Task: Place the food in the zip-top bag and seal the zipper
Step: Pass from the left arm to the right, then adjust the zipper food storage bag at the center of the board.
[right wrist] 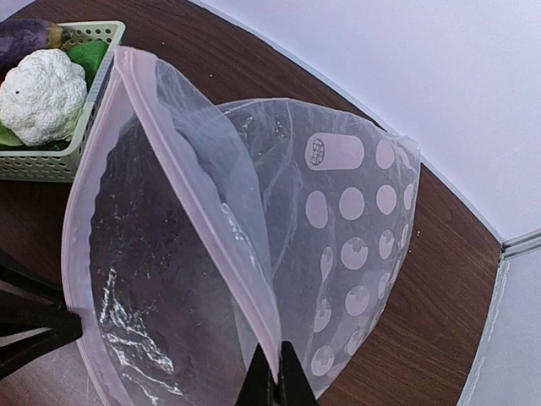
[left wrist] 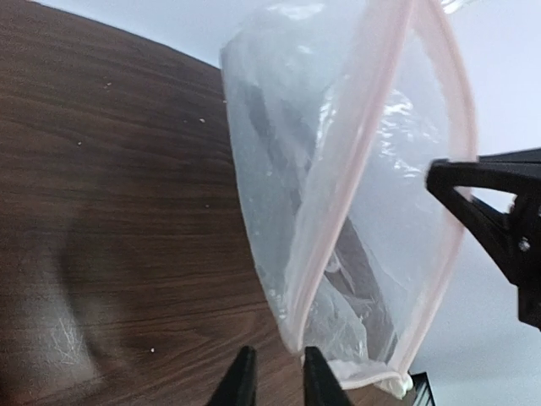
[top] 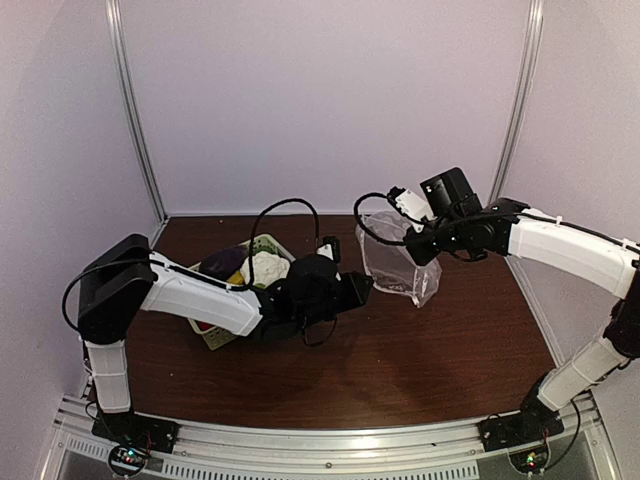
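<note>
The zip-top bag (top: pixel 395 262) hangs above the table with its mouth held wide; white dots show on its side (right wrist: pixel 351 254). Its zipper (right wrist: pixel 194 169) is a pinkish strip along the mouth (left wrist: pixel 363 152). My right gripper (right wrist: pixel 275 376) is shut on that strip at one side of the mouth (top: pixel 413 247). My left gripper (left wrist: pixel 279 372) is slightly open at the opposite mouth corner (top: pixel 365 288), with the bag's edge at its fingertips but not pinched. The food lies in the basket: a white cauliflower (right wrist: pixel 40 95), a purple piece (right wrist: pixel 25 35) and a green piece (right wrist: pixel 87 55). I see no food inside the bag.
The pale green lattice basket (top: pixel 275 243) sits left of the bag, partly under my left arm. Brown wooden tabletop (top: pixel 400 360) spreads in front. White walls close the back and sides, and a metal rail runs along the near edge.
</note>
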Robot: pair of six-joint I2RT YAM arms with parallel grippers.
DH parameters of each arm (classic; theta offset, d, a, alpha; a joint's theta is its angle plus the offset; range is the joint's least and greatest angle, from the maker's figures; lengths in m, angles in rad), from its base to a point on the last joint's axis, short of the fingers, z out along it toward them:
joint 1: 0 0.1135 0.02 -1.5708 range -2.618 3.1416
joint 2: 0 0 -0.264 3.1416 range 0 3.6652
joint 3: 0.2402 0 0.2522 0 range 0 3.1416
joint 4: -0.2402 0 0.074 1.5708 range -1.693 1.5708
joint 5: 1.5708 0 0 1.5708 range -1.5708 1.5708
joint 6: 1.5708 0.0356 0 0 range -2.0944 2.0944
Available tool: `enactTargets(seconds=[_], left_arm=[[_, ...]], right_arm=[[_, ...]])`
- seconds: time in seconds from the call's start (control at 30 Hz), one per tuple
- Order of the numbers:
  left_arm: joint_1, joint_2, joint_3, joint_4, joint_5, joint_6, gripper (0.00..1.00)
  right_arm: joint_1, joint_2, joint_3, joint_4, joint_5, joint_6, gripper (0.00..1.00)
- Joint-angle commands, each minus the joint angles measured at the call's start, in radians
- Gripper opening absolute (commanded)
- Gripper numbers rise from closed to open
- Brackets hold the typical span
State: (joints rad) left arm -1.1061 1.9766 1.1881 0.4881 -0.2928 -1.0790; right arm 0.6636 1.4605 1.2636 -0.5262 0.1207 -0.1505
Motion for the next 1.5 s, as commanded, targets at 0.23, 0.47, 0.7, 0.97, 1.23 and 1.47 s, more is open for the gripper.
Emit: enactTargets(seconds=[0.23,0.47,0.7,0.97,1.23,1.47], left_arm=[[0.007,-0.130,-0.162,0.474,0.211,0.104,0.22],[0.007,-0.046,-0.042,0.412,0.223,0.057,0.14],[0.011,0.052,0.111,0.272,0.146,0.010,0.08],[0.035,0.141,0.170,0.183,0.065,-0.063,0.09],[0.058,0.186,0.207,0.082,0.014,-0.095,0.11],[0.077,0.197,0.247,0.188,0.074,-0.011,0.12]], right_arm=[[0.001,0.045,-0.005,0.046,-0.014,0.031,0.00],[-0.006,0.061,0.005,0.053,-0.081,0.072,0.00],[-0.010,0.052,0.015,0.058,-0.114,0.103,0.00],[-0.023,-0.002,0.003,0.067,-0.087,0.108,0.00],[-0.038,-0.038,0.005,0.051,-0.192,0.112,0.00],[-0.034,-0.025,-0.041,0.037,-0.282,0.085,0.00]])
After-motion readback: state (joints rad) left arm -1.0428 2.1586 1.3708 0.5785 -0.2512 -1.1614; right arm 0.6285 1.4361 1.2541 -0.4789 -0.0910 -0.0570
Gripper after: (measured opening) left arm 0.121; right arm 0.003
